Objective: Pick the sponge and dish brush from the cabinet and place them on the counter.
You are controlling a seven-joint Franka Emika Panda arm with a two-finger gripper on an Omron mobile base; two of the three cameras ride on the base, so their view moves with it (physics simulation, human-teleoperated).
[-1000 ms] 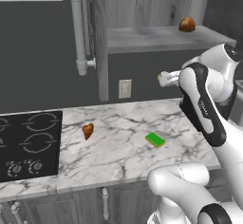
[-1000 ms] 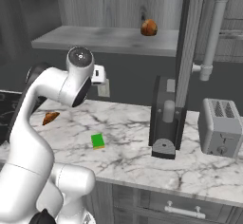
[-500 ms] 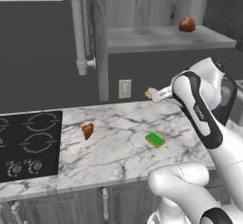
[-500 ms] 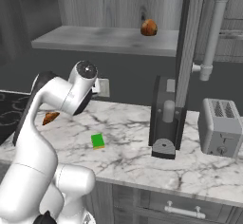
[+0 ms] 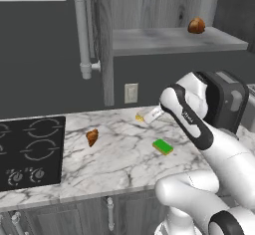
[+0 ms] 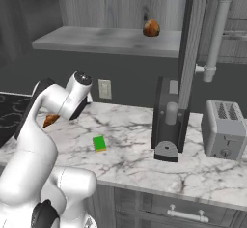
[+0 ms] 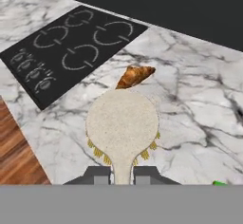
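Dish brush (image 7: 122, 123): handle mostly hidden between fingers of gripper (image 7: 122, 174), which is clamped on it above counter (image 7: 190, 109); sponge (image 7: 219, 183) cut off.

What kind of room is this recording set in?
A rendered home kitchen, by the look of it: a black cooktop set in a marble counter, a toaster on that counter, and an open wall cabinet above.

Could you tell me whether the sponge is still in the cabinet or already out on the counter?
Out: the sponge lies flat on the counter, well below the cabinet shelf.
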